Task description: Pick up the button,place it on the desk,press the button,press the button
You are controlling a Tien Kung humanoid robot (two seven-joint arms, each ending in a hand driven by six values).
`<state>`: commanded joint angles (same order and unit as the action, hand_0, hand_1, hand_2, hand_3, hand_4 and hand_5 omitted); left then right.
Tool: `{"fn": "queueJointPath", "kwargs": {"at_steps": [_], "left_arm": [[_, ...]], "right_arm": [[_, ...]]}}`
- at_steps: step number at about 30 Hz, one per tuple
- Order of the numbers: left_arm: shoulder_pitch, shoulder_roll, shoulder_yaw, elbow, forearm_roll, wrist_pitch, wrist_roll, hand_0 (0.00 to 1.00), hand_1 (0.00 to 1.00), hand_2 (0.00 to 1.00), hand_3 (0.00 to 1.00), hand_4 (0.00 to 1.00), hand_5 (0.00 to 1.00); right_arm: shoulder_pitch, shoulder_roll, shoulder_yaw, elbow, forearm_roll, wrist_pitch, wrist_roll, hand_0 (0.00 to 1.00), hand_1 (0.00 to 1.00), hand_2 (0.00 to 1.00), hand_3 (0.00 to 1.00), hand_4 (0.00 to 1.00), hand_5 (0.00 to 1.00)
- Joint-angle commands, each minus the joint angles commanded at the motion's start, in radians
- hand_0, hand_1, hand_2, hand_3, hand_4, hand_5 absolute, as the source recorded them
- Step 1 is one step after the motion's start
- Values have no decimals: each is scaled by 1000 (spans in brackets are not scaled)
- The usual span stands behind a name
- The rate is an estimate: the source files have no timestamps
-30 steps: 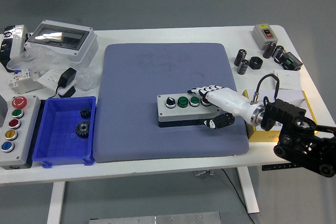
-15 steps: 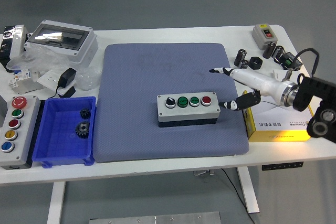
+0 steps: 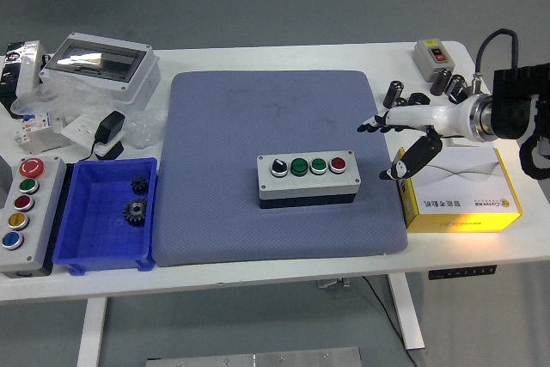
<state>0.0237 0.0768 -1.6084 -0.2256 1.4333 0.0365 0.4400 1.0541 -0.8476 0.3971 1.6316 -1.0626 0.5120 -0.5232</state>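
Now, in the head view, the button box (image 3: 308, 177) lies flat near the middle of the blue-grey mat (image 3: 258, 118), with a black knob, two green buttons and one red button on its top. Right hand (image 3: 411, 131) hangs in the air above the right edge of the mat, apart from the box; its fingers are spread and hold nothing, the thumb pointing down toward the yellow carton (image 3: 460, 191). On the left side stand a blue bin (image 3: 86, 247) with two gears (image 3: 135, 200) and a grey control box (image 3: 21, 212) with coloured buttons
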Motion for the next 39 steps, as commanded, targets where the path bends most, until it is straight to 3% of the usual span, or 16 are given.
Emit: {"fn": "queueJointPath", "kwargs": {"at_steps": [5, 6, 24, 39], "left_arm": [[-2, 5, -5, 0, 6, -1, -2, 697, 645, 589, 647, 651, 227], [-3, 5, -5, 1, 7, -1, -2, 698, 645, 588, 645, 649, 218], [1, 0, -9, -1, 10, -1, 0, 696, 644, 588, 644, 648, 211], [-3, -3, -17, -4, 15, 1, 5, 696, 644, 587, 644, 649, 215]], "right_arm": [[20, 50, -40, -48, 4, 21, -23, 154, 369, 560, 998, 420, 252], [17, 58, -42, -56, 3, 19, -23, 106, 189, 357, 998, 286, 89], [9, 124, -76, -80, -3, -3, -16, 62, 149, 314, 998, 274, 17], [0, 157, -132, -107, -4, -26, -8, 45, 139, 302, 994, 269, 24]]}}
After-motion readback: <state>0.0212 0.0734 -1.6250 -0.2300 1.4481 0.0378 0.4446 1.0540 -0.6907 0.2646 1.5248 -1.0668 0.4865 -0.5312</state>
